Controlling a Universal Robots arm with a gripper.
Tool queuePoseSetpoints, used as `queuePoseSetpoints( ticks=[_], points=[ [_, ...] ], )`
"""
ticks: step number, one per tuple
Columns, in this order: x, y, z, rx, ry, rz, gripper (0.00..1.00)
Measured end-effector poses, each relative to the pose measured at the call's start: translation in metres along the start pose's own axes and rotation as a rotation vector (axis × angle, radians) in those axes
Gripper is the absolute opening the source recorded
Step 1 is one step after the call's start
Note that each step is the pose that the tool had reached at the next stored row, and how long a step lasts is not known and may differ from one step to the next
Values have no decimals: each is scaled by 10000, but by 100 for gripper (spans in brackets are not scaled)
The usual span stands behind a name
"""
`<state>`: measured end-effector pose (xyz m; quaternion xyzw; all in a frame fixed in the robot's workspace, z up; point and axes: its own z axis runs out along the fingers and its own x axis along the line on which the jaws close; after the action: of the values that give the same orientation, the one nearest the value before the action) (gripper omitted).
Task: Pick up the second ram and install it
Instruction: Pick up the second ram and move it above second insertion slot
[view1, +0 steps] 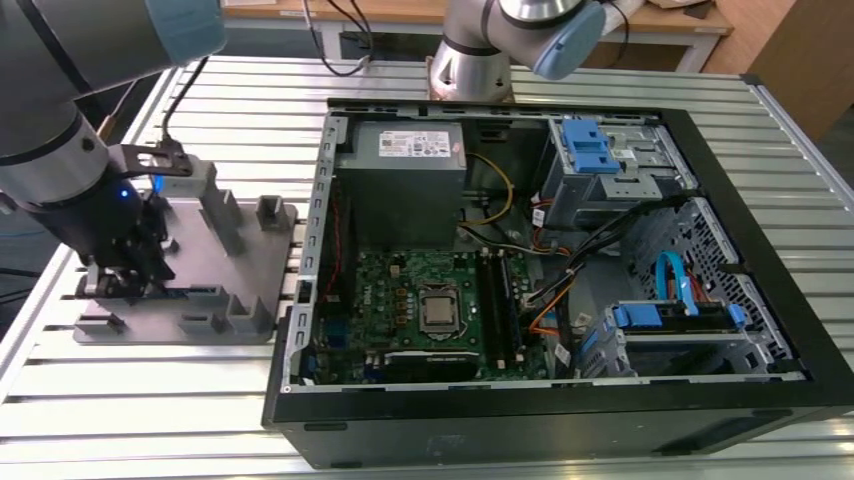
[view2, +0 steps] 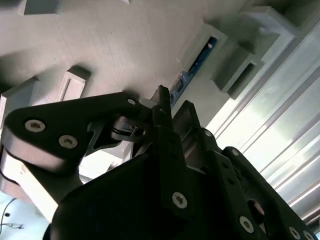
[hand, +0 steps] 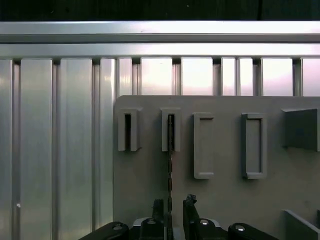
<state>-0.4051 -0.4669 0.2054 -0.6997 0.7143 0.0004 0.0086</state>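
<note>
The second ram (hand: 170, 165) is a thin stick standing on edge in a slotted post of the grey holder plate (hand: 225, 200). Its blue side shows in the second wrist view (view2: 192, 65). My gripper (hand: 173, 206) is lowered over the near end of the stick, with one finger on each side and a small gap to each, so it is open. In the second wrist view the black fingertips (view2: 162, 102) flank the blue board. In the exterior view my gripper (view1: 127, 280) is down on the holder plate (view1: 227, 260) at that view's left.
An open computer case (view1: 561, 400) lies at the exterior view's right of the plate. It holds a green motherboard (view1: 414, 300) with long black slots (view1: 497, 300), a power supply (view1: 400, 160) and loose cables. Grey posts (view1: 220, 215) rise from the plate. Another arm's base (view1: 470, 60) stands behind.
</note>
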Motion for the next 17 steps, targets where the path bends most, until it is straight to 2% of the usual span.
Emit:
queuePoseSetpoints(
  ticks=[2, 8, 11, 17],
  points=[
    [1, 28, 34, 2, -6, 2, 30],
    [2, 13, 131, -1, -4, 9, 30],
    [2, -15, 147, 1, -5, 8, 30],
    [2, -15, 148, 1, -5, 8, 30]
  ],
)
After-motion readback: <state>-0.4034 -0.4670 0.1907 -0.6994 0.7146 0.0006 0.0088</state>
